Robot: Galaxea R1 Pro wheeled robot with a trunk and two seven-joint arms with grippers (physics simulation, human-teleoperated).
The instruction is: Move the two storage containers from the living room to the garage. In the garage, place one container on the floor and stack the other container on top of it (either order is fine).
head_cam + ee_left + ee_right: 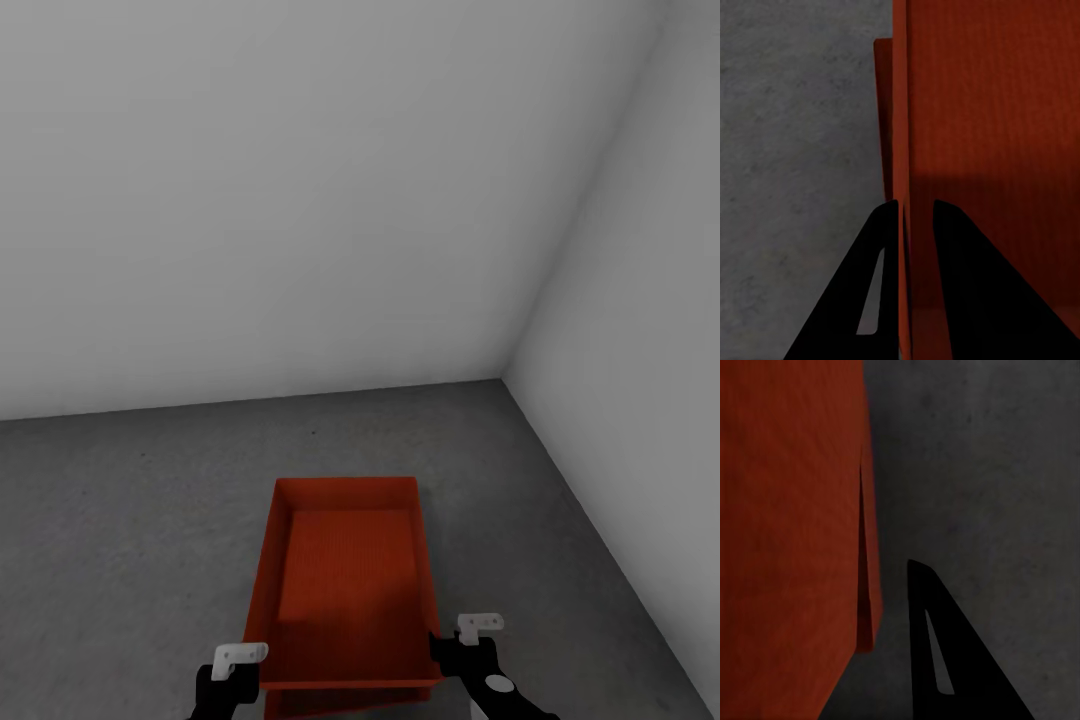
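Upper bin [350, 580] nested over lower bin [345, 700] on grey floor [130, 520] near wall corner, left gripper [916, 214] jaws open astride upper bin's wall, right gripper [462, 650] beside it, jaw state unclear.

Room: bare corner of the garage. 2 plain pale grey walls, a broad back wall [300, 200] and a side wall [650, 300], meet in a vertical seam at the head view's right. Floor [130, 520]: dark grey rough concrete, mottled, unmarked, running up to both walls. Light: soft, even, dimmer toward the corner. Furniture: nothing stands along these walls.
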